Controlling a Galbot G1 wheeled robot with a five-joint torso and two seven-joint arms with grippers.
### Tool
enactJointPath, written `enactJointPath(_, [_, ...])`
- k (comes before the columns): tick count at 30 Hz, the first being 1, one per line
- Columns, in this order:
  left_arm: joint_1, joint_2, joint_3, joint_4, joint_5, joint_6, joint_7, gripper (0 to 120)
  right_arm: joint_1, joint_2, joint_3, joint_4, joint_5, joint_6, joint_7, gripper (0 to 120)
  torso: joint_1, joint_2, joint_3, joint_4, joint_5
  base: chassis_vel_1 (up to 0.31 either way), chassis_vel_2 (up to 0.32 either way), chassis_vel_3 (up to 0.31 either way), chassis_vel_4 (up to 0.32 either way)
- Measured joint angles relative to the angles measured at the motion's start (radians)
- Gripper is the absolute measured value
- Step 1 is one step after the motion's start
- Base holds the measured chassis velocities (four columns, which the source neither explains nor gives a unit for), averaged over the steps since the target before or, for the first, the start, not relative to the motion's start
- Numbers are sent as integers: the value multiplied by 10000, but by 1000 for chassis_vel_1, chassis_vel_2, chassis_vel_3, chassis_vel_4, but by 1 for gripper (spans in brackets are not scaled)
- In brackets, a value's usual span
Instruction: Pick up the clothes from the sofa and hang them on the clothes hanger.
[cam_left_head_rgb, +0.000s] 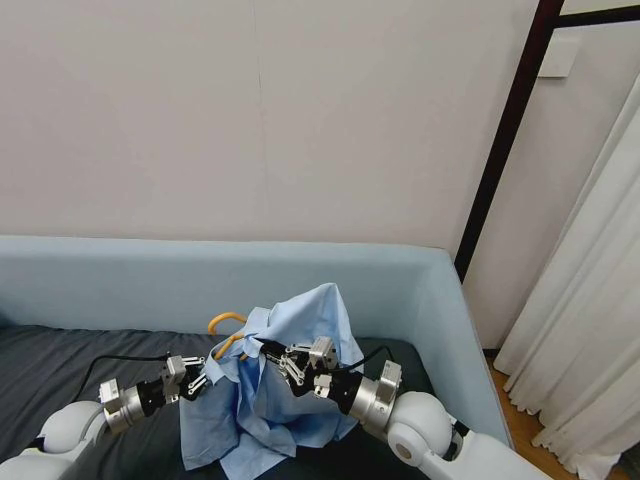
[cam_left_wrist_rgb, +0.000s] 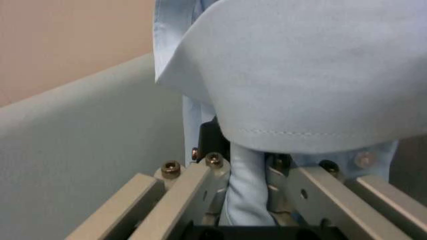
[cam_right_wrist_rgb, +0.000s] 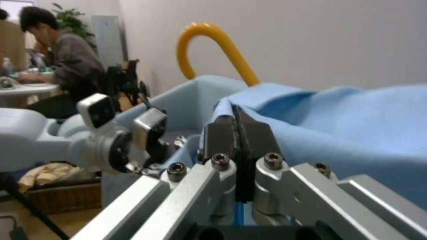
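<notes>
A light blue shirt (cam_left_head_rgb: 300, 340) hangs in a bunched peak above the dark seat of the sofa (cam_left_head_rgb: 150, 280). Its long axis is roughly upright, with the high point near the backrest and the loose lower edge drooping toward the cushion on the robot's left. A yellow hanger (cam_left_head_rgb: 228, 325) pokes out at the shirt's upper left, its hook arching up and over toward the robot's left. The left gripper (cam_left_head_rgb: 205, 378) reaches in from the left to the shirt's edge below the hook. The right gripper (cam_left_head_rgb: 285, 362) meets the cloth at mid-height, just beside it. From the left wrist, a narrow fold of fabric runs down between the fingers, which pinch it, and a stitched edge and a button (cam_left_wrist_rgb: 363, 160) hang just above. From the right wrist, the two dark pads (cam_right_wrist_rgb: 220, 136) are pressed together on the shirt's edge, the hook rises behind them, and the left gripper sits near, across the cloth.
</notes>
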Motion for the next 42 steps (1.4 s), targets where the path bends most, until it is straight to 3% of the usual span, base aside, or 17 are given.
enactJointPath(5, [183,230,-177,-251,-202,-3,100,1,-139,18,138,-182,-197,6,-58,0,0,0,0,2,-1,0,0,0,0])
enactJointPath(15, [321,734,-361,-620,-538,-14,175,1,-559,-218,671,-922,-1063,314,-1711,0,0,0,0,1,-2,0,0,0,0])
enactJointPath(25, [496,835,-453,-1056,-604,25,169,1,-782,35,491,-1336,-1270,463,-1840,0,0,0,0,0,-2,0,0,0,0])
enactJointPath(42, [375,1285,-421,-1064,-840,60,228,1,-668,361,108,-2055,-1570,617,-2161,0,0,0,0,1,-1,0,0,0,0])
